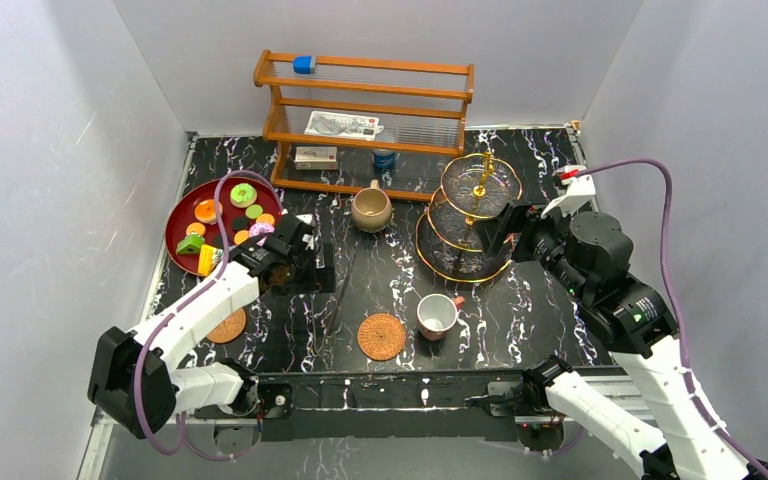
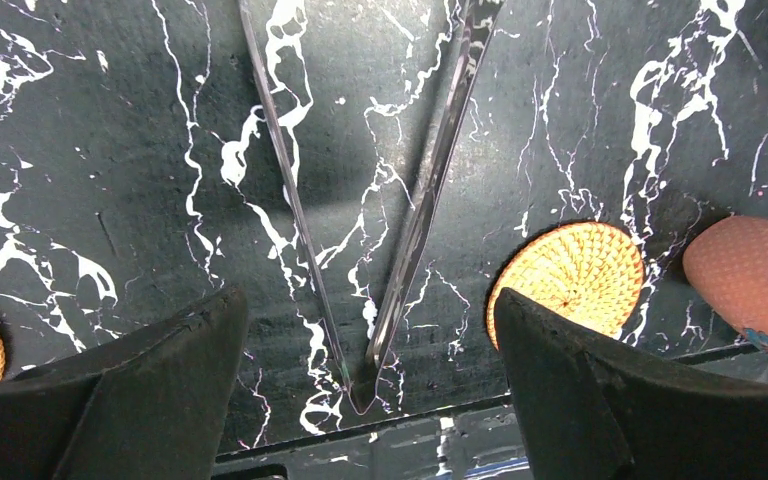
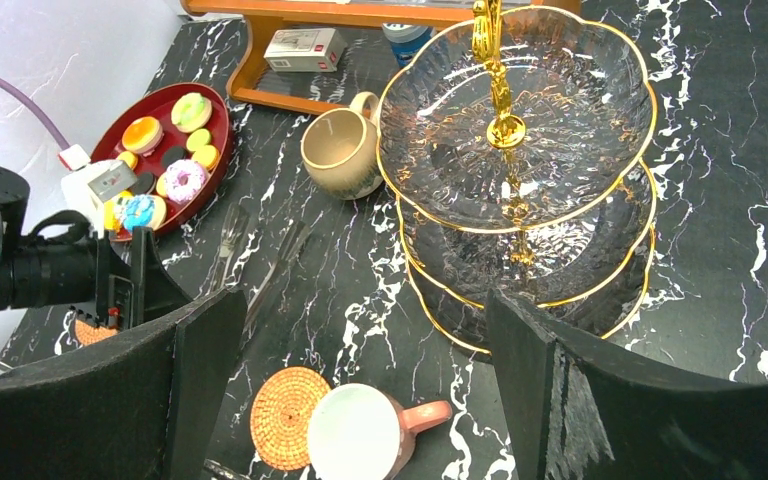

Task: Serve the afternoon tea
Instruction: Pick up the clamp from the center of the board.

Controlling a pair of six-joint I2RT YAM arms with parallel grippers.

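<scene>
Small toy pastries [image 1: 225,212] lie on a red tray [image 1: 182,205] at the left. The gold-rimmed glass tiered stand [image 1: 470,215] stands empty at the right, also in the right wrist view [image 3: 560,100]. A tan mug [image 1: 371,209] is at centre back. A white red-handled cup [image 1: 437,315] stands beside a woven coaster [image 1: 381,336]; a second coaster [image 1: 227,325] lies at the left. My left gripper [image 1: 305,265] is open and empty above metal tongs [image 2: 400,250] that lie on the table. My right gripper [image 1: 505,225] is open and empty at the stand's right side.
A wooden rack [image 1: 365,120] with boxes and a can stands at the back. Grey walls close in the black marble table [image 1: 520,310] on three sides. The left arm [image 3: 50,270] shows in the right wrist view near the tray [image 3: 215,150].
</scene>
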